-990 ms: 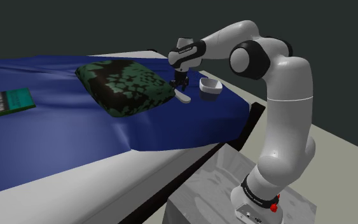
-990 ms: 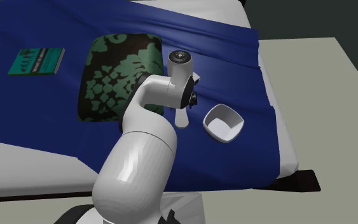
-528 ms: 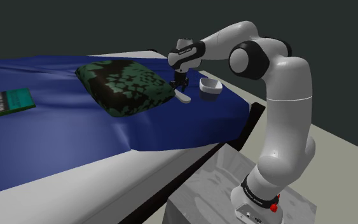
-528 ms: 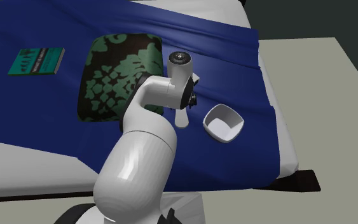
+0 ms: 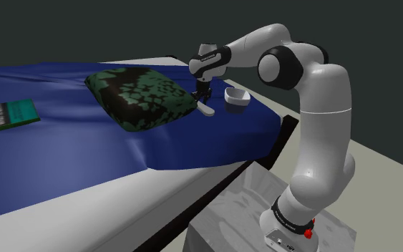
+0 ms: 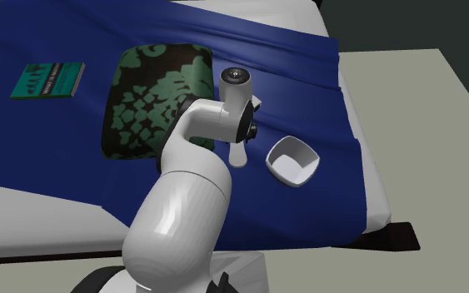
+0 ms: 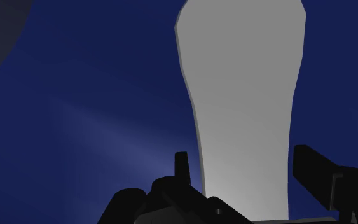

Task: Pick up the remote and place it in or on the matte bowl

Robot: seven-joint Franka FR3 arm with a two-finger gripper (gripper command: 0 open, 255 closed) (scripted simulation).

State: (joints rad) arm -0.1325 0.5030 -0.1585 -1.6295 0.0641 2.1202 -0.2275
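Pincer (image 7: 244,164): black, two-fingered, pointed straight down at the blue bedcover (image 5: 64,143). Released; its fingers (image 7: 182,167) stand apart astride the middle of the remote, with a sliver of blue showing beside one of them, so nothing is grasped.

Remote (image 7: 244,83): pale grey, long, flat, rounded at the ends. It lies on the bedcover directly under the pincer (image 5: 203,91), just beside the right edge of the cushion in the shoulder view, and runs lengthwise beneath the hand.

Bowl (image 5: 236,97): pale, shallow, upright, empty. It sits on the bedcover near the remote (image 5: 206,109), on its right in the shoulder view and apart from it.

Cushion (image 5: 139,100): dark with a green pattern, left of the remote.

Book (image 5: 3,116): green, at the far left, well apart.

Step in hand, by judgement: the grasp, with the pincer lowered and aligned but not closed.

Next move, by judgement: close squarely on the narrow sides, lift clear of the cloth, carry across to the bowl (image 6: 293,161), then release low over its hollow.
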